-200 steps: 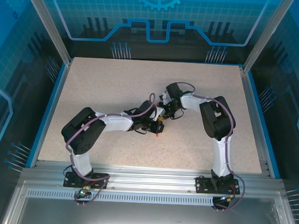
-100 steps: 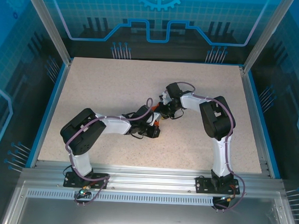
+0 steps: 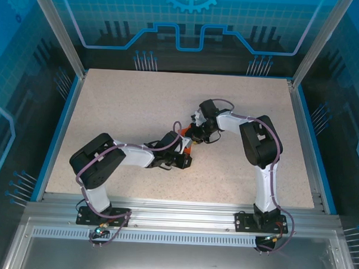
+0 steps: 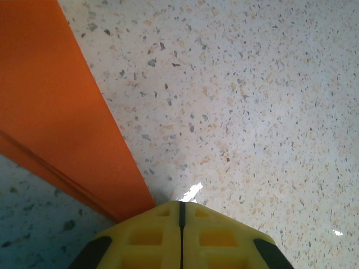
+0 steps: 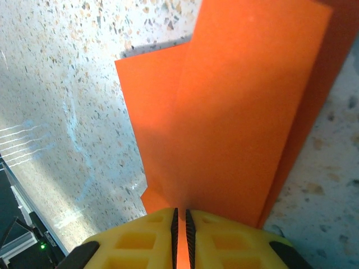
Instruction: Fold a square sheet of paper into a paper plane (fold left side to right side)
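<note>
Since the right jaws stand at a narrow slit with orange showing between their yellow pads (image 5: 140,238), they are judged to be slightly parted over the sheet of paper (image 5: 235,112), not clamped on it. From them the sheet fans out toward 12 and 1 o'clock in overlapping layers, lying low over the table (image 5: 67,84).

The left jaws are shut tight, their pads (image 4: 219,235) meeting on a closed seam. The layered edge of the sheet runs in from 10 o'clock and ends at the tip of the left pad. Whether it is nipped there or only touched cannot be told.

Assessment of the step: the sheet appears part-folded, with a flap being laid over or creased.
- The right jaws should close firm and low without dragging, so that the layers do not skew.
- The closed left tip should bear flat against the table and run along the fold line only once the edges sit true.
- Thin paper is likely to buckle or tear under a sideways pull.

Pose, seen from above: both wrists meet near the table's centre, the sheet a small orange patch between them. The left arm (image 3: 134,155) rises from its base at 7 o'clock, elbow out toward 8, forearm reaching toward 2. The right arm (image 3: 259,144) rises from 5 o'clock, elbow at 3, forearm doubling back toward 9, wrist pitched down.
</note>
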Robot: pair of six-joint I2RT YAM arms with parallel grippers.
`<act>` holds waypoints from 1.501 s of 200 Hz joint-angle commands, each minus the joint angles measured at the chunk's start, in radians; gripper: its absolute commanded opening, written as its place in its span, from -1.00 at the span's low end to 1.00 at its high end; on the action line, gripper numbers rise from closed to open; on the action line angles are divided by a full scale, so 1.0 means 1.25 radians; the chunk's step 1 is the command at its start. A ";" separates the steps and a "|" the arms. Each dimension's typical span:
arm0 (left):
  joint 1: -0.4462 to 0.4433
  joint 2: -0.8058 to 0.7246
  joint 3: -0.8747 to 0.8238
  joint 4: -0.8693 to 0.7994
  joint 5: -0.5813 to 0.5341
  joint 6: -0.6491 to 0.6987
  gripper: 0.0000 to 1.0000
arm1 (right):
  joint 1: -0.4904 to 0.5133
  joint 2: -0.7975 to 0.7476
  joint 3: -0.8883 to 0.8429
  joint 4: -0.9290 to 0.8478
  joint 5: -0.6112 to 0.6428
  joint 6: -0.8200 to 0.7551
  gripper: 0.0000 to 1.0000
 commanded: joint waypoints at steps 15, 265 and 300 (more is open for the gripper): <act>-0.042 -0.016 -0.067 -0.124 0.055 -0.030 -0.83 | 0.000 0.042 0.006 -0.018 0.056 -0.006 -0.68; 0.008 -0.558 -0.079 -0.339 -0.616 -0.120 -0.09 | 0.131 -0.257 0.021 -0.251 0.420 -0.093 0.19; 0.011 -0.561 -0.087 -0.350 -0.631 -0.143 -0.06 | 0.224 -0.162 0.086 -0.302 0.548 -0.082 0.33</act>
